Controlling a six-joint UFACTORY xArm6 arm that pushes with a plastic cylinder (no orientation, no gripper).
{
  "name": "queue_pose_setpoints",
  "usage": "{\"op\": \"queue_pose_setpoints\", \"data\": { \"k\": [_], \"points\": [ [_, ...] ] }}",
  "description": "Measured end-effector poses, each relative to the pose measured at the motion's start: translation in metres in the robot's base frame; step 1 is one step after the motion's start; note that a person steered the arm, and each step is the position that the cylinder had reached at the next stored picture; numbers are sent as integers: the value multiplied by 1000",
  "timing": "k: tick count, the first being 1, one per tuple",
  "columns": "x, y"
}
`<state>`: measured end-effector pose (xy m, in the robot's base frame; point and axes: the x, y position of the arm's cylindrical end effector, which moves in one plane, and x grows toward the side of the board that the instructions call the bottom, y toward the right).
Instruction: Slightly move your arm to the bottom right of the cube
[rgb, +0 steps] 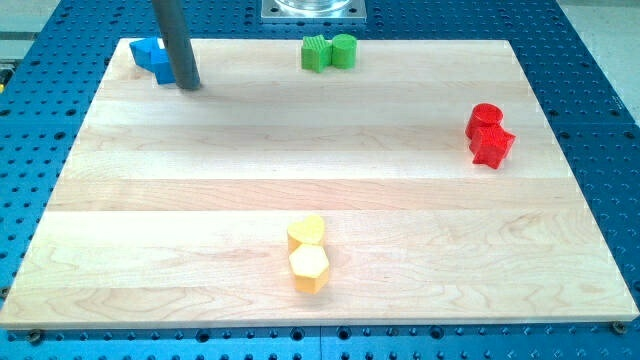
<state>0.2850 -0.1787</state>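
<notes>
Blue blocks sit at the board's top-left corner, a pair touching; which one is the cube I cannot tell, since the rod hides part of them. My tip rests just beside their right edge, a little toward the view's bottom. There is no claw here, only the rod, so nothing is grasped. Judging by this, the step is nearly done: the next move calls for a small nudge down and right, without bumping the blue pair
</notes>
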Motion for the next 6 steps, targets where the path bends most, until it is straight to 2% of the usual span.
{"op": "queue_pose_setpoints", "data": {
  "k": [4, 6],
  "points": [
    [-1, 9],
    [29, 73]
  ]
}}
